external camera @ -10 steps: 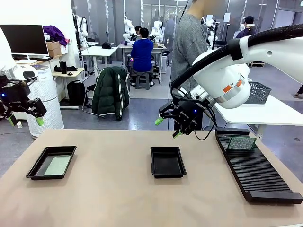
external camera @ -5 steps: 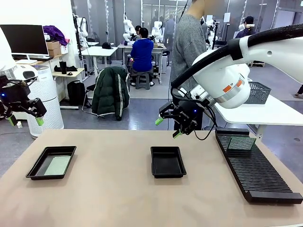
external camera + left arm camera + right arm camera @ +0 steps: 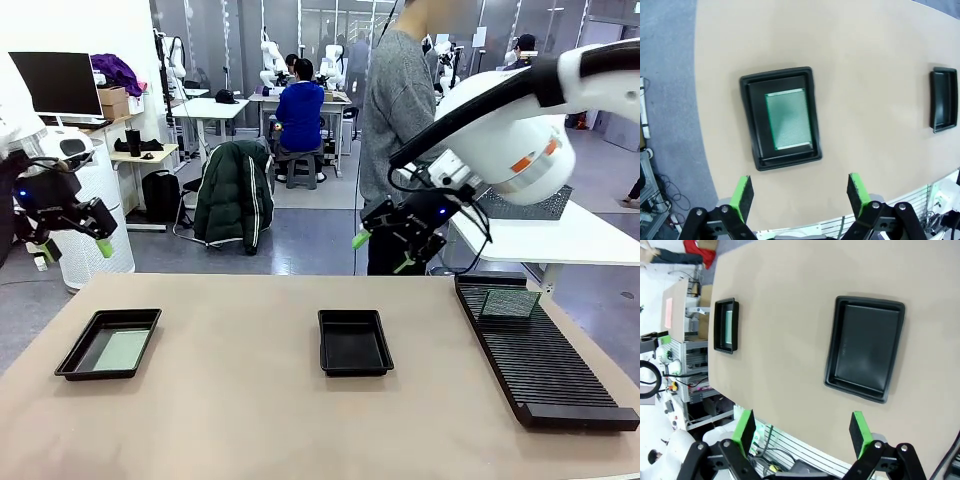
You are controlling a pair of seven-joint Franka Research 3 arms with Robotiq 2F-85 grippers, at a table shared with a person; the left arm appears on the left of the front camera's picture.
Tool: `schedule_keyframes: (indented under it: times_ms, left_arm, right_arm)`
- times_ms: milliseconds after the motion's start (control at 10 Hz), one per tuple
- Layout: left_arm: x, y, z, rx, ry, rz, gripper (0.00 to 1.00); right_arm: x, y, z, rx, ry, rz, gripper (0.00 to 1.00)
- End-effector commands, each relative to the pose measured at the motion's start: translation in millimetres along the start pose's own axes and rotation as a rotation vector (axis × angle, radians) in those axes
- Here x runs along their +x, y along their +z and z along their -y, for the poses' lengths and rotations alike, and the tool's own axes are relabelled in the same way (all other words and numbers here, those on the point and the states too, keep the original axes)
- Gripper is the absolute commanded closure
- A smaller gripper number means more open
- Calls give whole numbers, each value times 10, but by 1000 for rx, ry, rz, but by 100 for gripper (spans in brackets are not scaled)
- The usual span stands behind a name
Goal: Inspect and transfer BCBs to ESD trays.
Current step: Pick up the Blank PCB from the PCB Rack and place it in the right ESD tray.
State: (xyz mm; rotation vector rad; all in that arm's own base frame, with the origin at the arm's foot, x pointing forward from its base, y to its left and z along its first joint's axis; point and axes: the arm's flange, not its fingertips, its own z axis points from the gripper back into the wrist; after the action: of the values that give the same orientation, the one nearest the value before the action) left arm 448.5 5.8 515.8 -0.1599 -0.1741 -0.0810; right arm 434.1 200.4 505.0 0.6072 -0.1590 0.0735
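One BCB (image 3: 122,350) lies in the left ESD tray (image 3: 70,358); markings unreadable.

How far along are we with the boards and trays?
Done: a BCB lies in the left ESD tray. In hand: nothing; left hand and right hand hover open, empty. To do: the middle ESD tray is empty, and another BCB stands in the rack.

Black slotted rack (image 3: 540,360) on tan table (image 3: 250,420), grey-clad person (image 3: 395,100) behind
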Motion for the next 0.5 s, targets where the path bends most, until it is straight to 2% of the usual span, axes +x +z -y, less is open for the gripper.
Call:
schedule_keyframes:
  times_ms: [0,400]
  left_arm:
    - [18,78,38,-60,-23,-20,0]
    - [44,132,145,-67,-22,-27,0]
  right_arm:
    - [-117,195,70,-46,8,-12,0]
    - [-235,551,135,-100,53,23,0]
